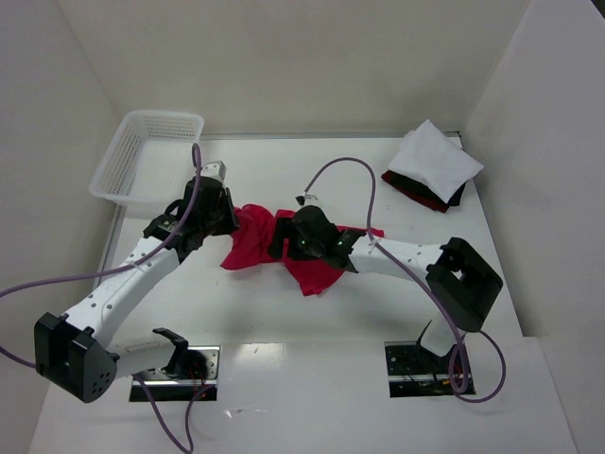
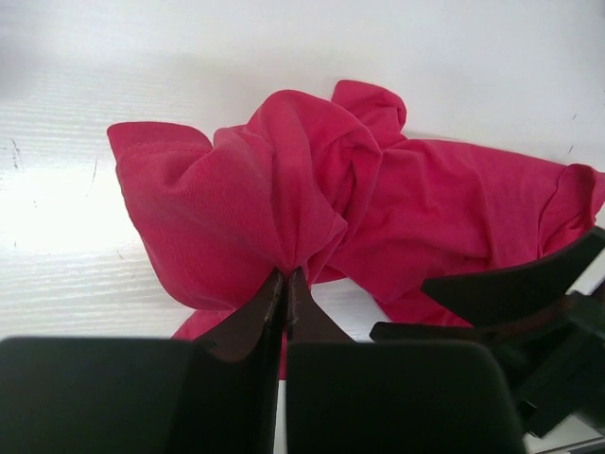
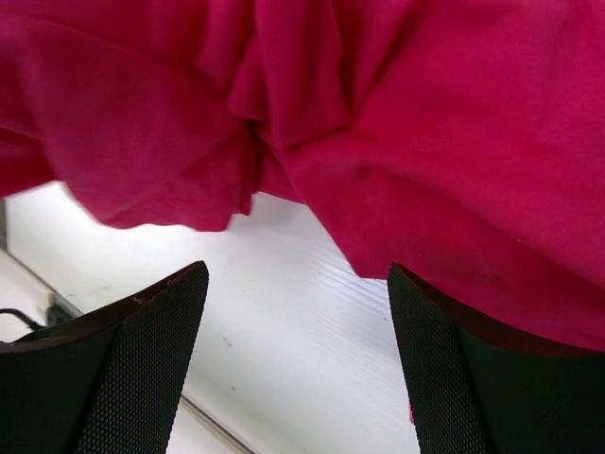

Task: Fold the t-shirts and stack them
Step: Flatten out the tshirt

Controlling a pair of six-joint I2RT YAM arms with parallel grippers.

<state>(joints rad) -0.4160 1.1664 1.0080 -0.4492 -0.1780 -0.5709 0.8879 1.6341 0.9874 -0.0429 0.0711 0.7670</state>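
the crimson t-shirt (image 1: 253,244) lies crumpled in the middle of the bench (image 1: 312,322), between the two arms. the left pincer (image 2: 285,274) is clenched on a bunched fold of it, fingers pressed together, the cloth fanning out past the tips. the right pincer (image 3: 298,271) is released, its fingers spread wide (bare bench shows between them), with the red cloth just beyond their tips. at the far right corner the white t-shirt (image 1: 437,159) sits folded on top of the dark t-shirt (image 1: 452,200). a white mesh basket (image 1: 121,165) stands at the far left, apart from the shirts.
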